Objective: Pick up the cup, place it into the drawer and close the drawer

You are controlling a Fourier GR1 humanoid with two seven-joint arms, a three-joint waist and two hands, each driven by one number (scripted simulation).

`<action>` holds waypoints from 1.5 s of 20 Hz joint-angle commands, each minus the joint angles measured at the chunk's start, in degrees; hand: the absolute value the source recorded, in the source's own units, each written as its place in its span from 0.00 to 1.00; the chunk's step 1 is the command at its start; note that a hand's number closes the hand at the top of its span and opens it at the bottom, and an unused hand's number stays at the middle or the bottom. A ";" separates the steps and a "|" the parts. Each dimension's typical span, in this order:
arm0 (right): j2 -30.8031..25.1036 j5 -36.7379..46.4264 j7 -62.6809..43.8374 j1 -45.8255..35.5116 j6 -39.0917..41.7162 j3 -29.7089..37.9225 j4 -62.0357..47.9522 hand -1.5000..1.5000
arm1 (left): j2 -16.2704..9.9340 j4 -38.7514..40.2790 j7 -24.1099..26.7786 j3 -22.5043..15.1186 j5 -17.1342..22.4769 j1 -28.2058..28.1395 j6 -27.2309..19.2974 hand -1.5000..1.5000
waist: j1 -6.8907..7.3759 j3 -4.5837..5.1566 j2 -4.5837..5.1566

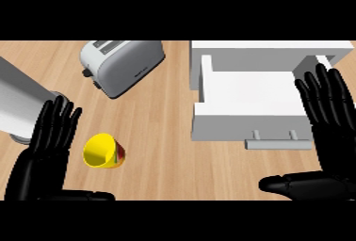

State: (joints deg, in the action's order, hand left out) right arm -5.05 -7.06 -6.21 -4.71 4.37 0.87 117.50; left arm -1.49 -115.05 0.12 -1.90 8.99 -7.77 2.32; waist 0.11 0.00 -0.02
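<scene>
A yellow cup (pixel 103 151) with a red and green pattern stands upright on the wooden counter, its mouth facing up. My left hand (pixel 43 153) rests open just left of it, fingers straight, not touching it. A white drawer (pixel 245 115) stands pulled open at the right, its inside bare and its handle (pixel 278 144) at the front. My right hand (pixel 327 122) is open with fingers straight, over the drawer's right side, thumb low at the bottom right.
A silver toaster (pixel 122 63) sits at the back left, angled. A metal container (pixel 17 106) stands at the far left edge behind my left hand. Bare wood (pixel 167 141) lies between the cup and the drawer.
</scene>
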 commanded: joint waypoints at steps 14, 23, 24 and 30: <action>0.92 0.85 0.44 0.87 1.43 -0.97 0.49 0.00 | -2.31 17.39 12.13 7.09 -1.13 -1.19 3.40 0.00 | -0.04 0.00 0.01; -0.11 -0.75 -1.59 -0.07 2.30 1.08 0.27 0.00 | -4.78 30.61 16.96 10.59 -0.44 2.60 6.73 0.00 | -0.09 0.00 0.02; 1.37 1.18 -1.76 0.13 0.41 -0.39 1.34 0.00 | -2.95 31.29 21.61 8.68 -2.74 -0.72 6.59 0.00 | -0.04 0.00 0.00; 1.96 1.81 -1.95 -2.06 -0.04 -1.31 -0.51 0.00 | -3.67 42.26 26.38 10.61 -2.65 5.09 7.42 0.00 | -0.10 0.01 0.02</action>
State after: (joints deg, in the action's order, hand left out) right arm -4.50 -7.27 -9.48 -7.10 4.94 1.65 118.17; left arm -4.61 -77.86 24.20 7.76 6.55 -5.21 9.27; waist 0.02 0.01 -0.01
